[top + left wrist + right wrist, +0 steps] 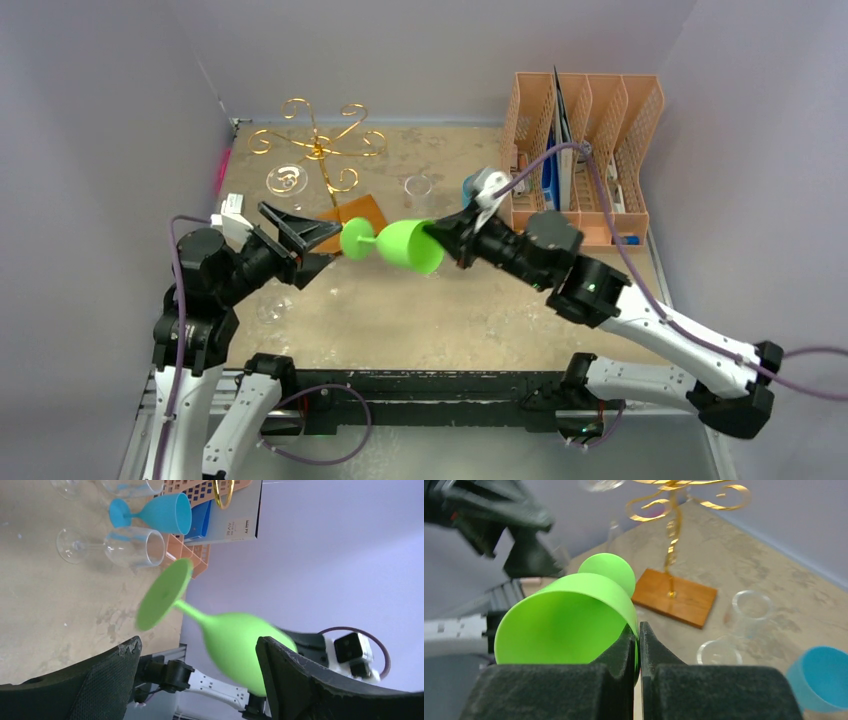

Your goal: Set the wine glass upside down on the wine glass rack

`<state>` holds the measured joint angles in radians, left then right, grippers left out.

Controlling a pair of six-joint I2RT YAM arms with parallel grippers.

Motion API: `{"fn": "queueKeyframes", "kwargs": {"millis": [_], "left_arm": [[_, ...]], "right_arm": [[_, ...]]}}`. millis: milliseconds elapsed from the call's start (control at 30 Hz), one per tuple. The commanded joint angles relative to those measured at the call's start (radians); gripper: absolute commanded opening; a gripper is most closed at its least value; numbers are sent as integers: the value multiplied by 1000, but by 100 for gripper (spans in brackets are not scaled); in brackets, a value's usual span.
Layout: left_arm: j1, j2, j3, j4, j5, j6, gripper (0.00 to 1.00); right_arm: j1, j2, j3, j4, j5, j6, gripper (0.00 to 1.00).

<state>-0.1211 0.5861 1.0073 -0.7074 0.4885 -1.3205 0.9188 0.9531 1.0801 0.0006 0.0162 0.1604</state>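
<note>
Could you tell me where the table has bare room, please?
Freest: the mottled tabletop between the left arm and right arm, under the green plastic wine glass. Crowded: around the gold wire rack and beside the orange file organiser, where a blue glass stands.

Wine glass (pixel 405 245): opaque bright green, with a rounded bowl, thin stem and flat round foot. It is off the tabletop (pixel 450 310), lying roughly horizontal in the air. The bowl's rim wall is pinched between the closed fingers of the right gripper (pixel 437 238). The mouth faces that gripper and the foot points away, ending just ahead of the left gripper (pixel 300 232).

Wine glass rack (pixel 320 152): gold wire, curled spiral arms on a central post, brown wooden base. It stands upright on the tabletop, beyond the left gripper.
</note>
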Motion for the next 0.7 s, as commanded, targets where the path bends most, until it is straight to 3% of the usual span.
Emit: {"fn": "queueKeyframes", "kwargs": {"millis": [0,233,433,667], "left_arm": [[-5,-14,-32,25,68,-91,84],[-5,-80,-100,-43,42,-216,82],[-5,-140,-178,-77,24,-349,71],[-5,-165,-122,-251,-94,-390,60]], "right_arm": [[168,58,62,56,221,-201,0],[225,85,-10,203,181,-226,0],[295,110,-48,260,197,-286,0],[392,164,-72,315,307,-380,0]]}}
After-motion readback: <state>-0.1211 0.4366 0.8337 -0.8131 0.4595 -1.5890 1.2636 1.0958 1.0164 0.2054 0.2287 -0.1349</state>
